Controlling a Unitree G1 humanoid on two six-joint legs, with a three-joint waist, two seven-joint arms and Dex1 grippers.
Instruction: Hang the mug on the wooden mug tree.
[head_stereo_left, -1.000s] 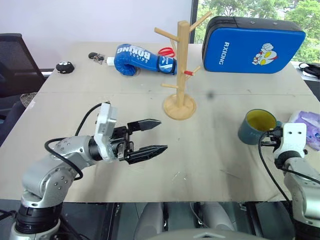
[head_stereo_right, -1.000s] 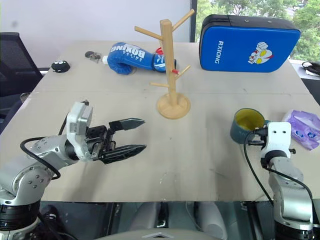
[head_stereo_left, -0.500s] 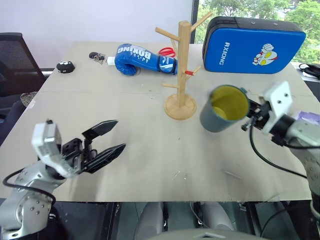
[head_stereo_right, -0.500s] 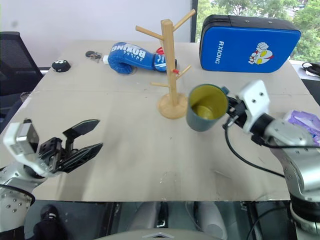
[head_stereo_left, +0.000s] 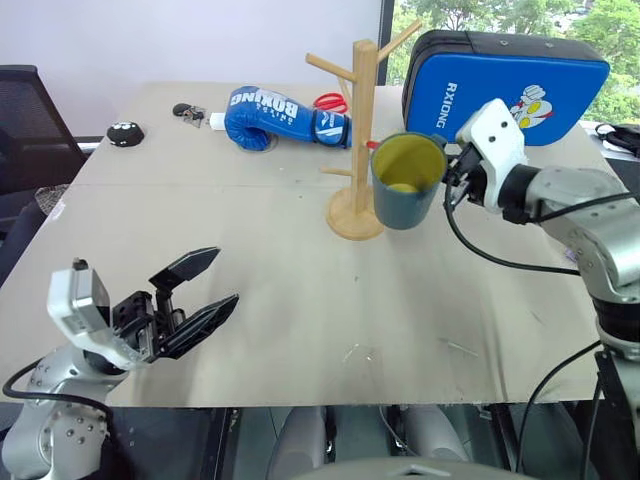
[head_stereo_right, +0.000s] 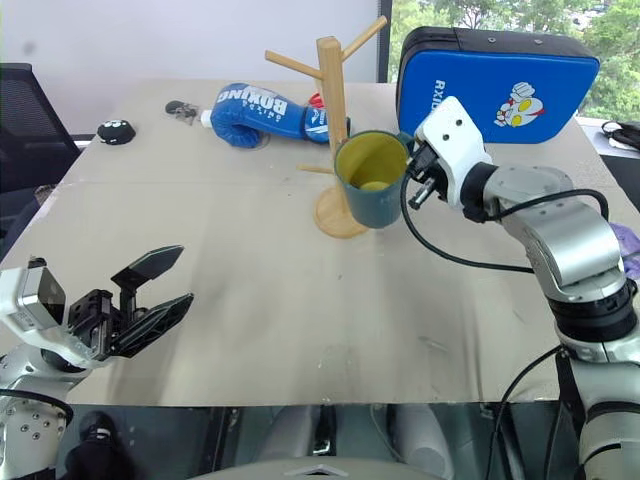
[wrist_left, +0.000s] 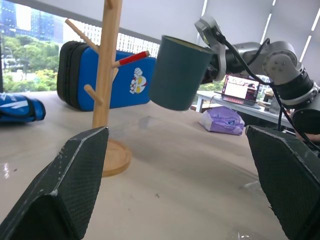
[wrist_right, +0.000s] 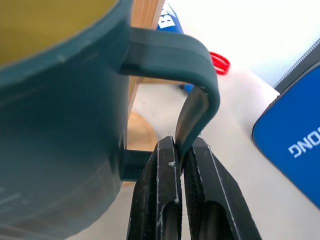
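While your right gripper (wrist_right: 175, 150) pinches the mug (head_stereo_left: 407, 182) handle shut beside the mug tree (head_stereo_left: 362, 140), hooking a peg's left.

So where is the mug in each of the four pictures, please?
Left eye view: the mug is right of centre, held up beside the wooden mug tree.
Right eye view: centre, upper half, again by the tree's post.
Left wrist view: upper middle, tilted, in the air right of the post.
Right wrist view: close up, its handle pinched by the right gripper.
Shared landmark: the mug tree's post.
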